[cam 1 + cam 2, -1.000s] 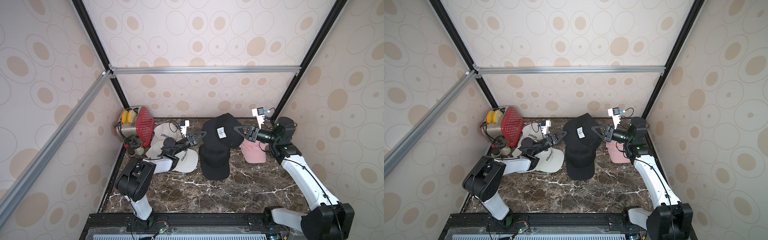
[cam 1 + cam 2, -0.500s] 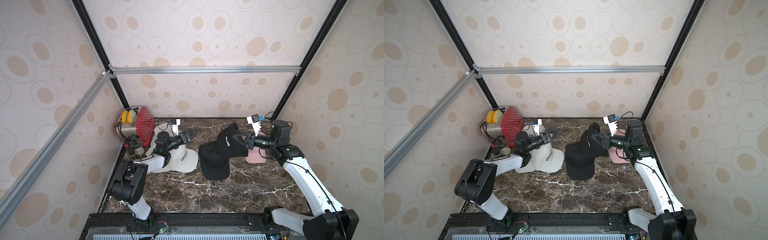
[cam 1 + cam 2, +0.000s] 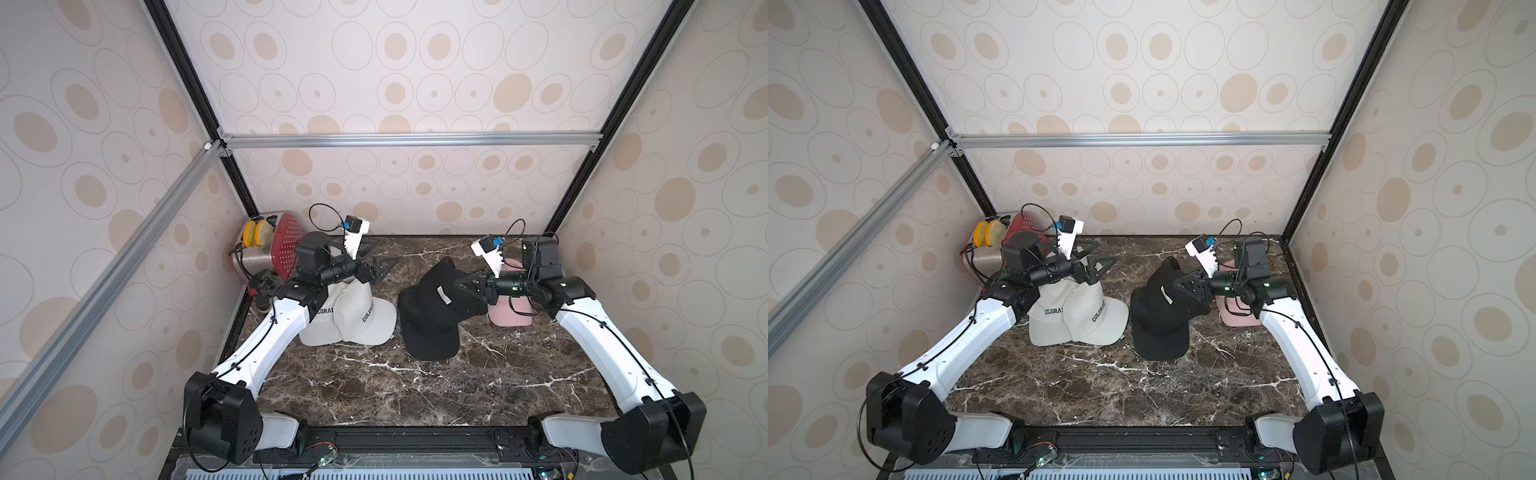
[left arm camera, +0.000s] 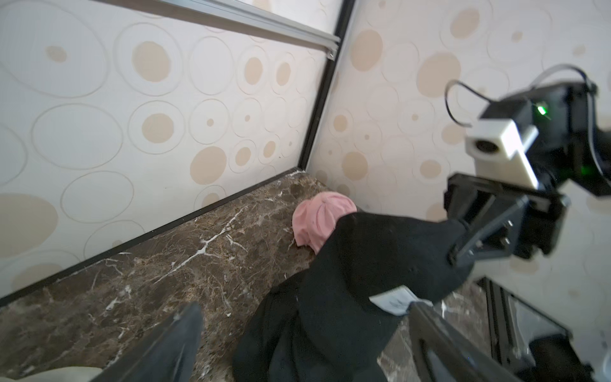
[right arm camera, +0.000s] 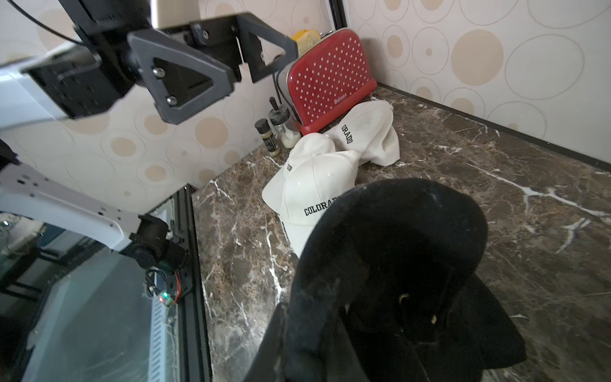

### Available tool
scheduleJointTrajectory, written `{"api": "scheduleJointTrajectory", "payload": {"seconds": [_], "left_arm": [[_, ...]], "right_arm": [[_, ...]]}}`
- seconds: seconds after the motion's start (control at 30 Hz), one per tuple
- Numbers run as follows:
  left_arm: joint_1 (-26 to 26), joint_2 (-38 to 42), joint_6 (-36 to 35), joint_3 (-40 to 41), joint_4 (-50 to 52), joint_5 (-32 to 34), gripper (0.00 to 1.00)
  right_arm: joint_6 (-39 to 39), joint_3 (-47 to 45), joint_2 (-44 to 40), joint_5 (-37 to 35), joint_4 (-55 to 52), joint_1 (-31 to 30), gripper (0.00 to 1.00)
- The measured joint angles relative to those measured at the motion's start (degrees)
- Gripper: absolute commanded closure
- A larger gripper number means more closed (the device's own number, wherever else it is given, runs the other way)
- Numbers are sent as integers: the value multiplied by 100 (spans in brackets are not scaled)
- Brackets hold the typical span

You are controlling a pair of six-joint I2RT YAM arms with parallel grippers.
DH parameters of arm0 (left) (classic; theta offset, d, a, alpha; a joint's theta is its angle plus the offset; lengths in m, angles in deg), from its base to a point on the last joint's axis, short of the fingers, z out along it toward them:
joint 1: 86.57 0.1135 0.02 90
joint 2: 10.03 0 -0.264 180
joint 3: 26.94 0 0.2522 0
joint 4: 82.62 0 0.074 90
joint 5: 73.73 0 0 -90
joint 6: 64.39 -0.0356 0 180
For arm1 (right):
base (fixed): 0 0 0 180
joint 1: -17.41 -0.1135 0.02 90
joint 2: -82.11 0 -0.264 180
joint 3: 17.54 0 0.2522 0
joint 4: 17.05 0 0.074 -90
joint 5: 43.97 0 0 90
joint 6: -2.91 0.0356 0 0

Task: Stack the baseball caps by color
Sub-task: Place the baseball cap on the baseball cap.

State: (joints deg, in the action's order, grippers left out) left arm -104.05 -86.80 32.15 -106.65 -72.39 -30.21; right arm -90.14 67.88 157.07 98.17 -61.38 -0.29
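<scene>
Caps are sorted in three groups across the table [image 3: 415, 395]. One black cap [image 3: 440, 291], with a white patch, is gripped at its rim by the right gripper [image 3: 463, 286], whose fingers are narrowed on the fabric. It hangs tilted over the black pile [image 3: 432, 336] in the middle of the table; whether it touches that pile cannot be told. White caps [image 3: 357, 320] lettered "COLORADO" lie toward the left edge, two overlapping and a third just behind them toward the back left corner. Pink caps [image 3: 511, 316] sit by the right edge, partly hidden behind the right gripper. Above the white caps hangs the left gripper [image 3: 384, 255], its fingers spread wide and empty. A red toaster [image 3: 278, 249] stands in the back left corner, with small jars [image 5: 277, 132] just beside it.
</scene>
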Motion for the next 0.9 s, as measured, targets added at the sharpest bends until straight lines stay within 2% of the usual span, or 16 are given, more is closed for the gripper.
{"api": "scheduleJointTrajectory", "payload": {"seconds": [0.2,0.27,0.37,0.6,0.9], "left_arm": [[-9,-354,-2677,-1178,2715,-1700,1],[-52,-439,-3464,-1414,3486,-2039,1],[-133,-466,-4183,-1460,4155,-2223,1],[-675,-807,-4920,-1797,4750,-1899,1],[-861,-1075,-5602,-1856,5021,-1847,1]], "right_arm": [[-1145,295,168,149,-828,-76,100],[-1499,343,168,240,-1121,-153,100],[-1939,437,170,323,-1493,-323,100],[-2719,645,369,293,-2173,-844,100],[-3195,673,503,168,-2514,-1257,100]]}}
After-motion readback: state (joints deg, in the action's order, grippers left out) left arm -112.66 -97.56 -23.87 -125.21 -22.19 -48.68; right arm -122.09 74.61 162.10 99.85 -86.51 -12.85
